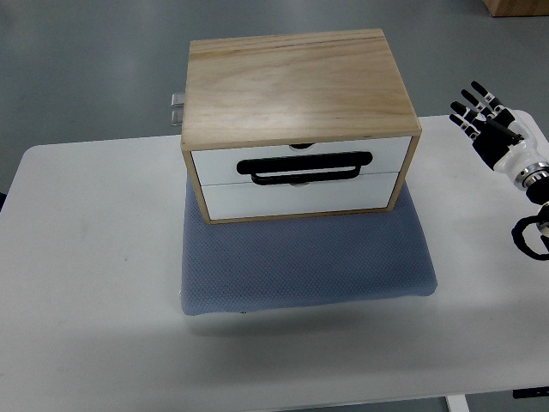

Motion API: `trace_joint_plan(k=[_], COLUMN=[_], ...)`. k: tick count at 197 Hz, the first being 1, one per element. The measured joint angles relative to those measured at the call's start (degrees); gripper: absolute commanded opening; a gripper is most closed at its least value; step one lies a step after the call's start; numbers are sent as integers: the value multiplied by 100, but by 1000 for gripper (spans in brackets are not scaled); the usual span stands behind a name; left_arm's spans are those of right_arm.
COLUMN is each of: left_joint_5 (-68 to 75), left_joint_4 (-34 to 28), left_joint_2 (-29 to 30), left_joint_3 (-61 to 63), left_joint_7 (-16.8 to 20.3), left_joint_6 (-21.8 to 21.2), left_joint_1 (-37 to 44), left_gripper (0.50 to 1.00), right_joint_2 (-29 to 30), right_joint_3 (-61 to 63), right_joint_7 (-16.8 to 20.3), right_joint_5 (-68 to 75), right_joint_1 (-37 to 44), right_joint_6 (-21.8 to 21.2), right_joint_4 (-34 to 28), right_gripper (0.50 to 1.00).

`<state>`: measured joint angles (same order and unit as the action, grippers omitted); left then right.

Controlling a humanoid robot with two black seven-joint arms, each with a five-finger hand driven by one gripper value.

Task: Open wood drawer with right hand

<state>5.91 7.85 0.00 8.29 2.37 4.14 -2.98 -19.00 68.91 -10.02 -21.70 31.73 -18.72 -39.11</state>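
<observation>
A wooden drawer box (296, 81) with two white drawer fronts stands on a blue-grey mat (304, 262) on the white table. A black handle (304, 167) lies across the front of the upper drawer (300, 154); both drawers sit flush, closed. My right hand (482, 112) hovers at the right edge of the view, to the right of the box and apart from it, fingers spread and pointing away, holding nothing. The left arm does not show.
The white table (86, 257) extends left and in front of the mat. A small metal clamp (177, 110) sticks out behind the box's left side. Grey floor lies beyond the table, with a cardboard box (515, 7) at the top right corner.
</observation>
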Motion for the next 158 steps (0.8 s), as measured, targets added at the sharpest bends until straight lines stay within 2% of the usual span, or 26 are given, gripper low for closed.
trace_joint_plan(k=[158], left_joint_5=[-2], left_joint_4=[0], left_joint_2=[0], left_joint_3=[-3], left_joint_7=[-1], left_joint_6=[8], left_joint_1=[70], left_gripper=[1000], right_joint_2=[-35], right_joint_3=[7], right_joint_7=[0], right_joint_5=[2], right_joint_1=[27], right_joint_6=[-40], right_joint_4=[0], right_gripper=[954])
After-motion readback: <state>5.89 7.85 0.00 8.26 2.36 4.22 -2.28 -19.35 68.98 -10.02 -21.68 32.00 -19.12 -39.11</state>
